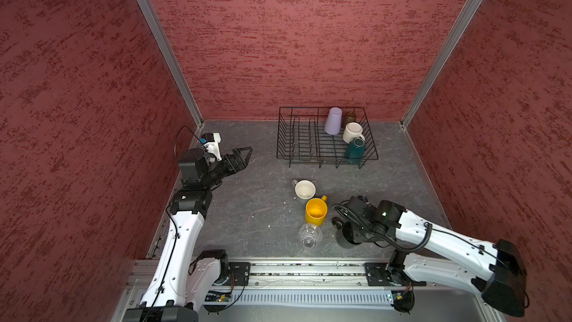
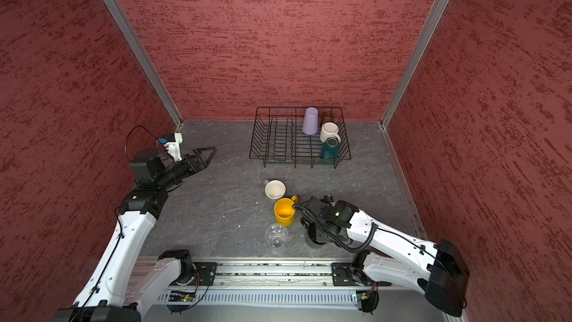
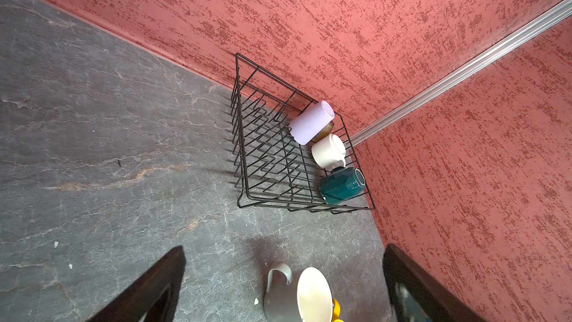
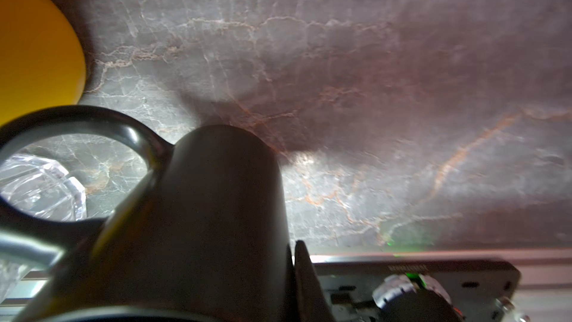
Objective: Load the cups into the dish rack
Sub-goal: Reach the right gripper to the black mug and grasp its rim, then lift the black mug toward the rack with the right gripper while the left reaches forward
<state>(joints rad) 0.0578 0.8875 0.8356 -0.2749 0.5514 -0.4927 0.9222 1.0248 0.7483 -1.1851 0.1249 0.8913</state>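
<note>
The worktop (image 1: 247, 205) looks like matt grey stone with pale veins. The walls (image 1: 294, 41) are red with a rough, stippled finish. The dish rack (image 1: 309, 158) is thin black wire. The lilac tumbler (image 1: 333, 120) looks like matt plastic. The amber glass (image 1: 350, 117) and clear glass (image 1: 310, 235) are see-through. The black mug (image 4: 210, 212) and teal mug (image 3: 342, 184) are smooth and glossy. The corner posts (image 1: 161, 44) are bare silvery metal.

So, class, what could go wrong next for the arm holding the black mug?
1. The right pincer seems to grip the black mug by its wall alone, so it might slip or tilt when lifted.
2. Its handle sits close to the clear glass and yellow mug; lifting could knock them.
</note>
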